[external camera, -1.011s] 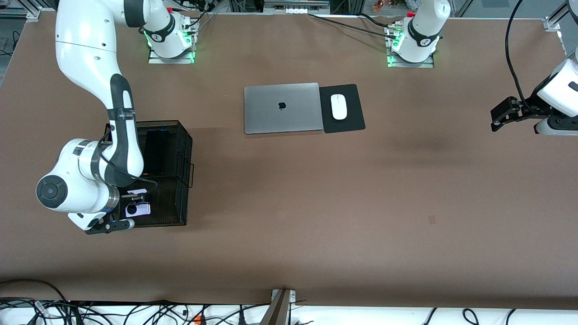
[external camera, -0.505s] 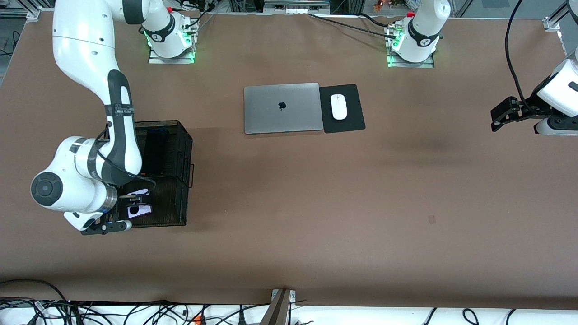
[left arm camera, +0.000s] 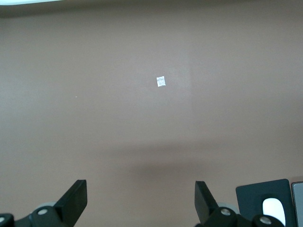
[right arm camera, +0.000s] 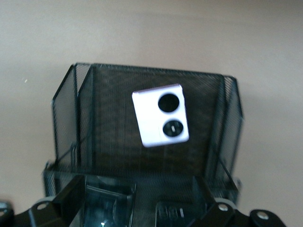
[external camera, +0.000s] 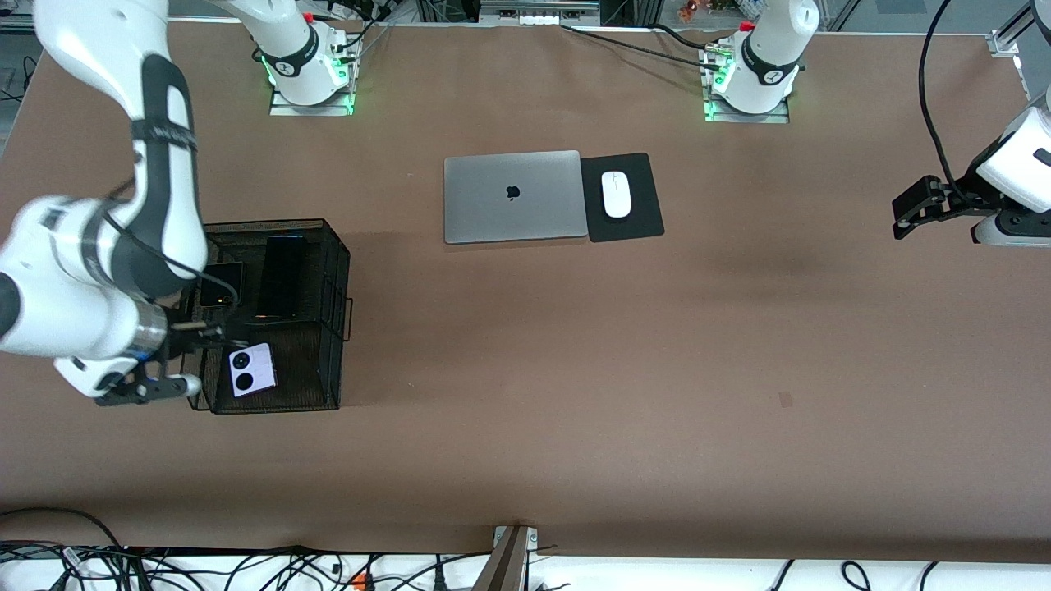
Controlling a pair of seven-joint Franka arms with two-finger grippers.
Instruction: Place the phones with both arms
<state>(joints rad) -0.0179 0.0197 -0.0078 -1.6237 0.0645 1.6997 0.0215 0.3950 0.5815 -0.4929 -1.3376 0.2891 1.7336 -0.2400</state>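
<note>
Now the lilac-white phone [external camera: 251, 369] lies in the mesh basket's [external camera: 332, 271] nearest compartment

Closed grey laptop [external camera: 515, 197] beside white mouse [external camera: 616, 194] on black pad [external camera: 636, 226].

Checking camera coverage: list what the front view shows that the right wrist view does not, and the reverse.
Front only: laptop, mouse on its pad, the waiting left gripper open at the left arm's end of the table, and the slim black phone and folded black phone seen plainly.

Right wrist only: nothing that the front view lacks.

Both: mesh basket, lilac-white phone lying in it, and the open right gripper, empty above the basket.
</note>
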